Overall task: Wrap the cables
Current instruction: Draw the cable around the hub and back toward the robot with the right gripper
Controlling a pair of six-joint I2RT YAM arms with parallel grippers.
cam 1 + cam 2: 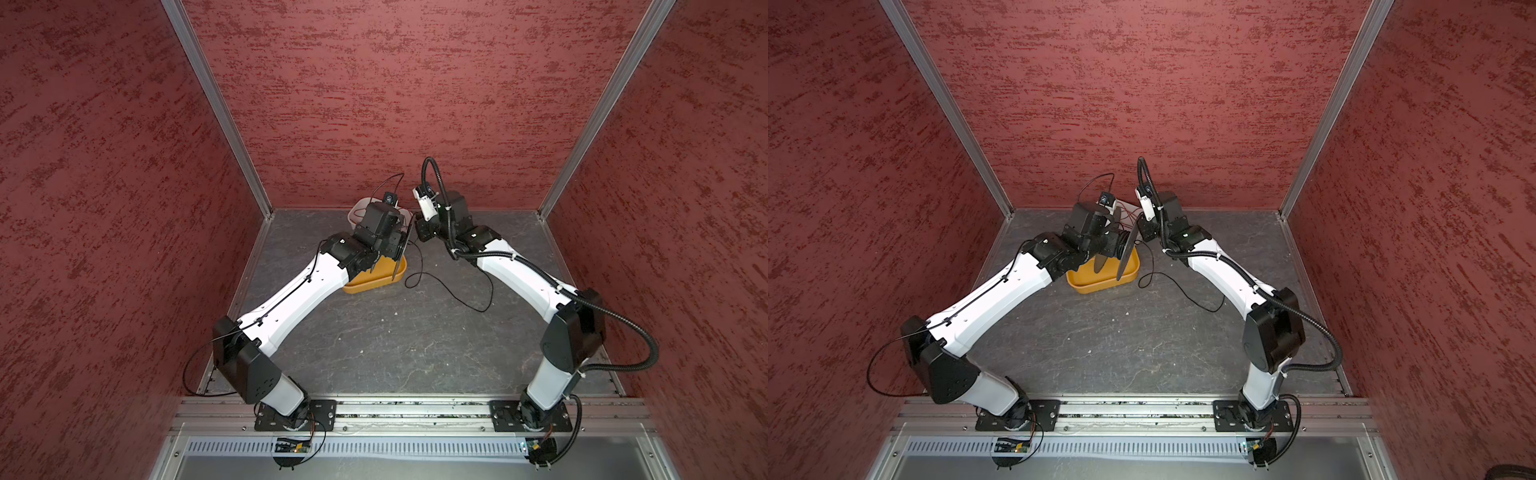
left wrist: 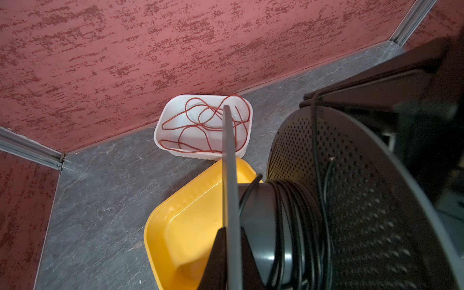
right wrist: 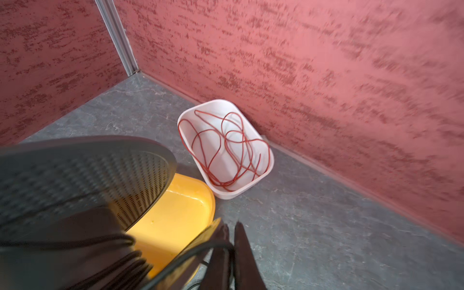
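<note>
1. Black cable (image 2: 296, 216) is partly wound on the hub; the rest trails in loose curves over the grey table (image 1: 374, 353), right of the trays.
2. Black perforated spool (image 2: 351, 200) hangs on edge over the yellow tray (image 2: 180, 226).
3. White tray (image 3: 236, 194) sits by the back wall and holds a tangled red wire (image 3: 225, 140).
4. Left gripper (image 2: 231, 241) pinches the spool's flange.
5. Right gripper (image 3: 231, 226) shows a slim gap between its fingers. The cable runs up to them, but I cannot tell whether it is nipped.

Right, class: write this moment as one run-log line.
left gripper: shut on spool | black wire: partly wound, rest loose on table | right gripper: beside wire, grip unclear
</note>
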